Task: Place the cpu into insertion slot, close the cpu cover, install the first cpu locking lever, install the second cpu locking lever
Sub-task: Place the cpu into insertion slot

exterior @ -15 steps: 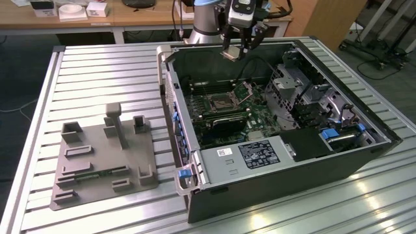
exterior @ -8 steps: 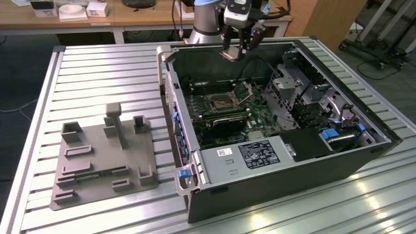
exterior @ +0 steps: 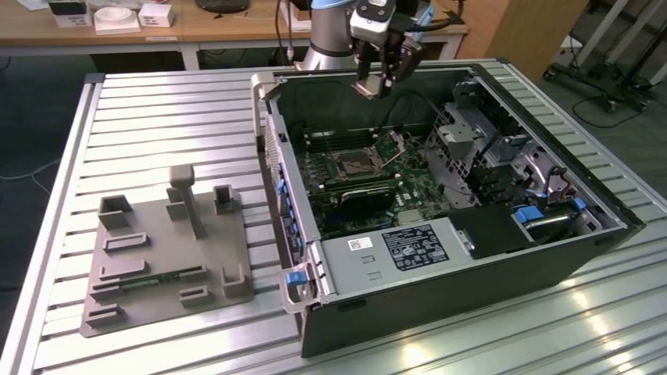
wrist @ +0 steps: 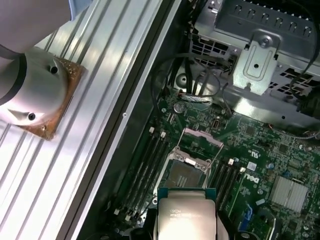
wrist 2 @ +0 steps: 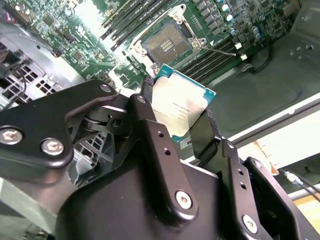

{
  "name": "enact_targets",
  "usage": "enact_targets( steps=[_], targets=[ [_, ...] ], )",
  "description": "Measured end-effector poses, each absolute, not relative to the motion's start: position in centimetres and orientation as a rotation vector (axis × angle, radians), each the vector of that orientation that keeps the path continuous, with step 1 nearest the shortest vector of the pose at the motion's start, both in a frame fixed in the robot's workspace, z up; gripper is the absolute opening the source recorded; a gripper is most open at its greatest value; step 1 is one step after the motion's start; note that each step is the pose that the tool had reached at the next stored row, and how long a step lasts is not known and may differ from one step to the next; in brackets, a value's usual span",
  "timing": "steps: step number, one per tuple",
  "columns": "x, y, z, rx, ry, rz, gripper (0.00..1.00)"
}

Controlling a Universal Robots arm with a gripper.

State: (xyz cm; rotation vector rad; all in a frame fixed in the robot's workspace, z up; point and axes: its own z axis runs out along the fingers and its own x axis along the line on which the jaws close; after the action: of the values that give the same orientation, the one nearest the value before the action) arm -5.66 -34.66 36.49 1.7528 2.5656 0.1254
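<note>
One step in hand, placing: gripper [exterior: 373,84] clamps cpu [wrist 2: 182,110] by two edges. Insertion slot [exterior: 352,166] bare, 6 o'clock from gripper in exterior view (cpu cover [exterior: 394,144] raised, 1 o'clock of slot). Likely needs chip level, corners matched.

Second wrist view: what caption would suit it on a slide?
The gripper holds the cpu by its edges, with the empty insertion slot beyond.

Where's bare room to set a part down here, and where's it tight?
Free: table slats around the grey fixture plate, and the strip in front of the computer case. Crowded: inside the case around the socket; gripper holding the cpu hangs above.
</note>
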Motion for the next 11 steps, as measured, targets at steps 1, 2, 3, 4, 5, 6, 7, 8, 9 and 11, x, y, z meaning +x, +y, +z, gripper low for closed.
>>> enact_targets(
  steps=[1,2,3,4,5,6,7,8,9,11],
  targets=[
    [-5.7,-34.7,36.5,1.767,2.555,0.125,0.54],
    [-5.7,-34.7,36.4,1.779,2.547,0.125,0.54],
    [-5.7,-34.7,36.4,1.789,2.540,0.125,0.54],
    [-5.7,-34.7,36.3,1.795,2.536,0.124,0.54],
    [-5.7,-34.7,36.2,1.800,2.535,0.121,0.54],
    [-5.7,-34.7,36.1,1.811,2.539,0.111,0.54],
    [-5.8,-34.7,36.0,1.816,2.542,0.106,0.54],
    [-5.8,-34.7,35.9,1.820,2.543,0.102,0.54],
    [-5.8,-34.7,35.7,1.823,2.544,0.099,0.54],
    [-5.8,-34.7,35.3,1.840,2.534,0.096,0.54]
  ],
)
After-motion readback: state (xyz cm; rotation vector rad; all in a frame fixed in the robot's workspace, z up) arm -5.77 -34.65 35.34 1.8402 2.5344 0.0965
